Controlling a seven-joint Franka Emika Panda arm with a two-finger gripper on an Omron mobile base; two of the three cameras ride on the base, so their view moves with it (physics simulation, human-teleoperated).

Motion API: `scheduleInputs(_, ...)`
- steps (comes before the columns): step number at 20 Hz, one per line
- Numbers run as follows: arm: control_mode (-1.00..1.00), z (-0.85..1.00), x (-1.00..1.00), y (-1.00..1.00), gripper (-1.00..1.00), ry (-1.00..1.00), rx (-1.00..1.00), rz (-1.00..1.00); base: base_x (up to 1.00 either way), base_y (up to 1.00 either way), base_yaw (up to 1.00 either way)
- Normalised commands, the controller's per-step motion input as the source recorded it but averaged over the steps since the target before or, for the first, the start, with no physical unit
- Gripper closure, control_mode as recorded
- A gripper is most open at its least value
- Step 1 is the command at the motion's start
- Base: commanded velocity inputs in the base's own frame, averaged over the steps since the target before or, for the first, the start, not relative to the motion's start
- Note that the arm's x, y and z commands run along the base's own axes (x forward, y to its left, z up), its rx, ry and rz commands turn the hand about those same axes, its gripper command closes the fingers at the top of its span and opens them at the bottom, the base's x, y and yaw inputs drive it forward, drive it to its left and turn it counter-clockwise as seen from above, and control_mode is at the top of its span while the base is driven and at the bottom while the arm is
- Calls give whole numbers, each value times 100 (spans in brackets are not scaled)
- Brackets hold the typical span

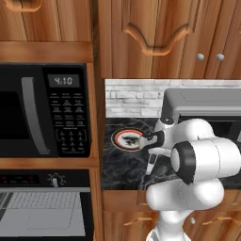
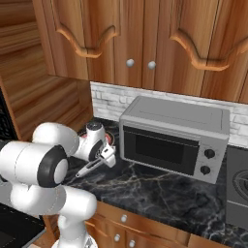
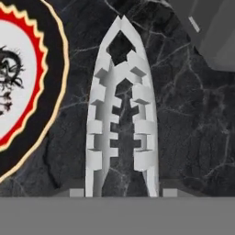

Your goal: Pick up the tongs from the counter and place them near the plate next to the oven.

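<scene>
My gripper (image 3: 122, 193) is shut on the slim silver tongs (image 3: 121, 110), whose joined end points away from the hand, over the black marble counter (image 3: 193, 128). The white plate (image 3: 18, 92) with its red ring lies just left of the tongs in the hand view. In the left base view the gripper (image 1: 153, 153) hangs right of the plate (image 1: 126, 139), with the tongs (image 1: 151, 165) pointing down toward the counter (image 1: 122, 167). The black oven (image 1: 42, 202) sits below left. From the right base view, the tongs (image 2: 89, 167) slant down-left from the gripper (image 2: 107, 156).
A grey toaster oven (image 2: 174, 135) stands on the counter right of the plate, close to the hand. A black keypad microwave (image 1: 42, 110) is built in above the oven. A wooden panel (image 1: 95, 141) separates oven and counter. Wall cabinets (image 2: 145, 38) hang overhead.
</scene>
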Motion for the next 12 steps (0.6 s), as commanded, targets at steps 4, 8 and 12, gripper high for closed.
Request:
scheduleInputs(4,-100,-55,44,0,100,6,0,0,0,0,0)
scheduleInputs(8,-100,-41,19,0,-100,2,0,0,0,0,0)
scheduleInputs(12,-100,15,-42,-11,-100,-9,0,0,0,0,0)
